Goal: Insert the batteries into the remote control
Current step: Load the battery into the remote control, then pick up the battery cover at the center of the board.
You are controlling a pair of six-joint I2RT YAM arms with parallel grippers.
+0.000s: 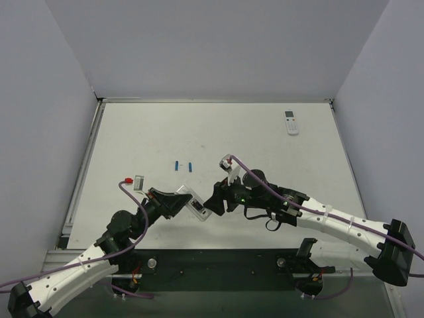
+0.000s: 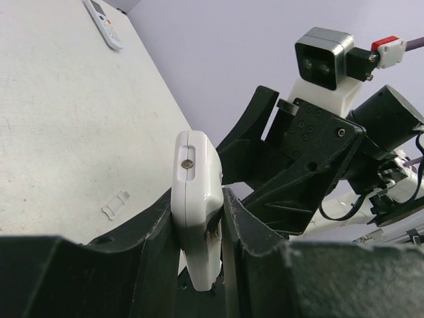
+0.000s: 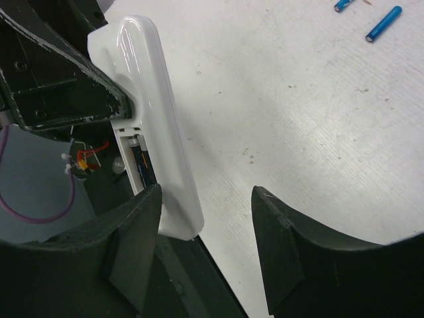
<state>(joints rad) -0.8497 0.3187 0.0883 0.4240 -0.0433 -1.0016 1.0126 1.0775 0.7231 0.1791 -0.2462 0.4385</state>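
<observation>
Around the remote control (image 2: 195,192) the left gripper (image 2: 197,222) is clamped; beside it the right gripper (image 3: 207,199) is held spread.

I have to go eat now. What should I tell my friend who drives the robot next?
The left gripper is shut on the remote control.
The right gripper is open at the remote's free end and grips nothing.
Batteries are already in the remote; two others lie on the table beyond the arms.
Done: the remote is gripped, and its compartment seems open.
Left: make sure the batteries in the remote are seated.
</observation>
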